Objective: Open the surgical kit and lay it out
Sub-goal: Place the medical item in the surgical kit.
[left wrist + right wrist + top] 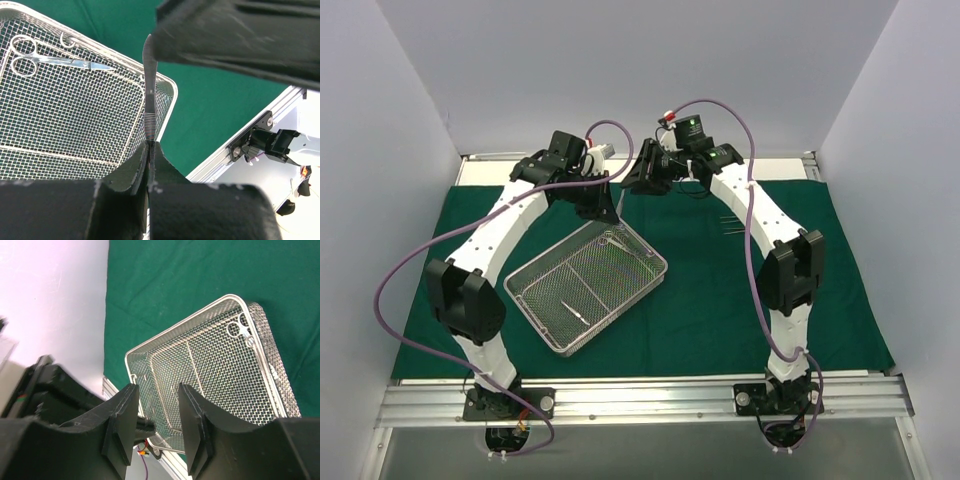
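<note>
Left claw (148, 148) around scalpel (150, 100), lower end hidden

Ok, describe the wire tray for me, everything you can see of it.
The wire tray is a shallow rectangular basket of silvery metal mesh with a rounded rim and a thin wire divider. It lies flat, turned diagonally, on the green drape, left of centre. Inside lie scissors by the far corner and one thin instrument nearer.
</note>
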Robot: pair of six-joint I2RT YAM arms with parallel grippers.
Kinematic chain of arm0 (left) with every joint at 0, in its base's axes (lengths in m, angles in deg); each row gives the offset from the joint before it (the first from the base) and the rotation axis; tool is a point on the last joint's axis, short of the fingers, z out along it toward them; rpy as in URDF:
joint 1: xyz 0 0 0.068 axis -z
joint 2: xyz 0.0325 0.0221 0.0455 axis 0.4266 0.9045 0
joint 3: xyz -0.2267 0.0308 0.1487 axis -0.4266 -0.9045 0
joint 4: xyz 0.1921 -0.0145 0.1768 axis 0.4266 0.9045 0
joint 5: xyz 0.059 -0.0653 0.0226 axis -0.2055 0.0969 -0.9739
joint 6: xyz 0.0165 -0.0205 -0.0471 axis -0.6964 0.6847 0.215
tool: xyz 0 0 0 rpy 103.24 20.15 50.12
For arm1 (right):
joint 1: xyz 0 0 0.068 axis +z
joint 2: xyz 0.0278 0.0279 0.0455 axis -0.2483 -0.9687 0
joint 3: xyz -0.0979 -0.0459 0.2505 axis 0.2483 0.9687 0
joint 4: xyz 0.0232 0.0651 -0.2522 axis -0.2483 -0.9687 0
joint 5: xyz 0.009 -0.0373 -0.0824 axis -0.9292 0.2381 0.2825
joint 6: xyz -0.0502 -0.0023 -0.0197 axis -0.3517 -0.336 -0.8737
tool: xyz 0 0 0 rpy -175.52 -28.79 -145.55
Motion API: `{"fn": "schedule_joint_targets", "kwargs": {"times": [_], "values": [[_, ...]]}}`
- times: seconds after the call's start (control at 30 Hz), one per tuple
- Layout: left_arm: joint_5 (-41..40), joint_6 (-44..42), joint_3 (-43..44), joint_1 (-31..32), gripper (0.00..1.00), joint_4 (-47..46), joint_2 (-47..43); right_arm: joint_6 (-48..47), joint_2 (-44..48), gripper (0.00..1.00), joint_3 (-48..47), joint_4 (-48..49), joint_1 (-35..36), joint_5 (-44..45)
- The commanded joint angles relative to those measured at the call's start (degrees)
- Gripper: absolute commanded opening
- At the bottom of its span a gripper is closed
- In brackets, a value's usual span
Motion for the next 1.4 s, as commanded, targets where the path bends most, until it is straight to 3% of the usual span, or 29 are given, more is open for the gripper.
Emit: {"fn": "schedule_joint_targets", "kwargs": {"times": [0.0,0.6,0.7,0.77,0.8,0.83,0.93,0.97,1.03,1.2,1.37], "values": [[-0.1,0.1,3.1,-0.4,0.02,-1.3,0.8,-1.5,-0.8,0.37,-3.5,-1.6,0.7,-2.0],[0.2,0.1,6.0,-1.2,0.02,-1.4,2.2,-2.4,-4.6,0.29,-7.9,-5.4,1.9,-3.7],[0.2,0.1,5.8,-1.3,0.02,-1.4,2.2,-2.4,-4.6,0.17,-7.9,-5.5,2.1,-3.9],[0.1,0.1,5.4,-1.5,0.02,-1.5,2.2,-2.3,-4.7,0.01,-7.8,-5.3,2.1,-4.2],[0.0,0.1,5.4,-1.6,0.02,-1.5,2.4,-2.2,-4.7,0.0,-7.9,-5.3,2.1,-4.4],[0.0,0.0,5.3,-1.7,0.05,-1.5,2.4,-2.1,-4.7,0.0,-7.9,-5.4,2.1,-4.2],[-2.6,-0.3,4.5,-1.8,0.34,-1.3,1.7,-2.0,-4.4,0.0,-8.3,-6.6,1.6,-2.1],[-3.8,-0.6,3.9,-1.9,0.51,-1.9,1.2,-1.8,-4.3,0.0,-8.3,-7.1,1.3,-1.3],[-5.5,-1.7,2.8,-2.0,0.61,-2.4,-0.8,-0.4,-3.7,0.0,-7.6,-8.3,0.1,0.6],[-8.6,-5.1,-3.3,-3.5,0.72,-5.3,-6.9,8.8,1.8,0.0,3.0,-5.8,-5.8,7.4],[-12.3,-8.4,-8.0,-4.1,0.72,-6.1,-11.6,15.0,7.7,0.0,10.9,-8.9,-12.7,15.6]]}}
